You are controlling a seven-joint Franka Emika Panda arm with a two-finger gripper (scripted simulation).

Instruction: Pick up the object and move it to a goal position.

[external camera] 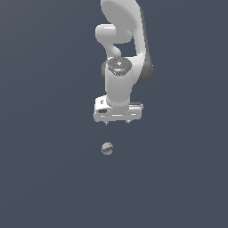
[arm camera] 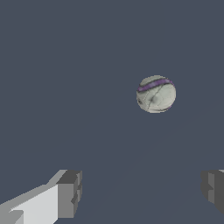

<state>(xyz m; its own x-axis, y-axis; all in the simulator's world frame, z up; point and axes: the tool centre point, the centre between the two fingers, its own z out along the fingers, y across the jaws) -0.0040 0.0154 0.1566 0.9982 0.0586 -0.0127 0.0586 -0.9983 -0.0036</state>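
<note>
In the exterior view, the ball lies alone on the flat dark grey-blue worktop, a little left of centre. It is off-white with a dark purplish band across its lower part. The white arm comes down from twelve o'clock and ends in the end effector, which hangs above the ball and well apart from it. From the end effector, the ball sits at about seven o'clock, slightly toward the exterior view's left. Two short dark fingertips poke down from the pale cross-bar of the end effector, one at each end, with open space between them.

In the wrist view, the left finger shows as a grey block on a white mount, and the other finger sits at the far edge. They stand wide apart, the jaws spread and holding nothing. The ball is seen beyond them, at roughly twelve o'clock from the midpoint of the gap, not between the fingers and touching neither. Its purple band curves across its upper part here, with faint grey mottling below.
</note>
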